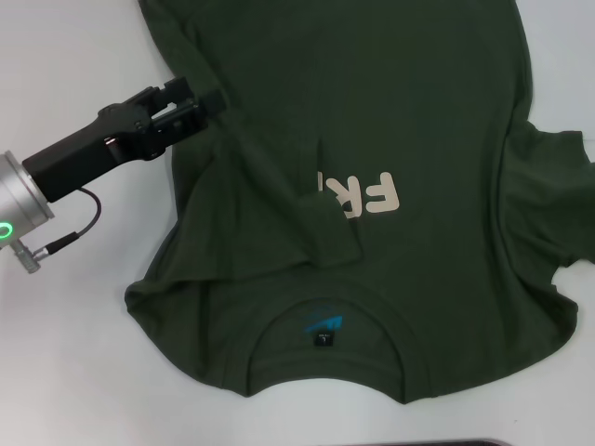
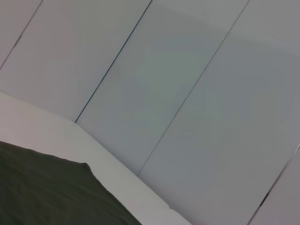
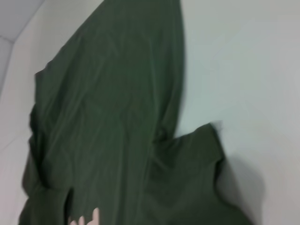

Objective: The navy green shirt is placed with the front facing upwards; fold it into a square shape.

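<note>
The navy green shirt (image 1: pixel 418 111) lies front up on the white table (image 1: pixel 74 353), collar toward me, its black neck label (image 1: pixel 323 327) showing. Its left sleeve (image 1: pixel 321 223) is folded in over the chest and covers part of the cream lettering (image 1: pixel 372 195). My left gripper (image 1: pixel 206 102) is at the shirt's left side edge, raised above the cloth. The left wrist view catches only a corner of the shirt (image 2: pixel 47 192). From the right wrist view I look down on the shirt (image 3: pixel 108 117) and its spread right sleeve (image 3: pixel 197 164). The right gripper is out of view.
Bare white table (image 3: pixel 243 70) surrounds the shirt on both sides. A grey panelled wall (image 2: pixel 187 84) rises behind the table's far edge. The right sleeve (image 1: pixel 548 204) reaches the head view's right border. A thin dark strip (image 1: pixel 446 443) shows at the near edge.
</note>
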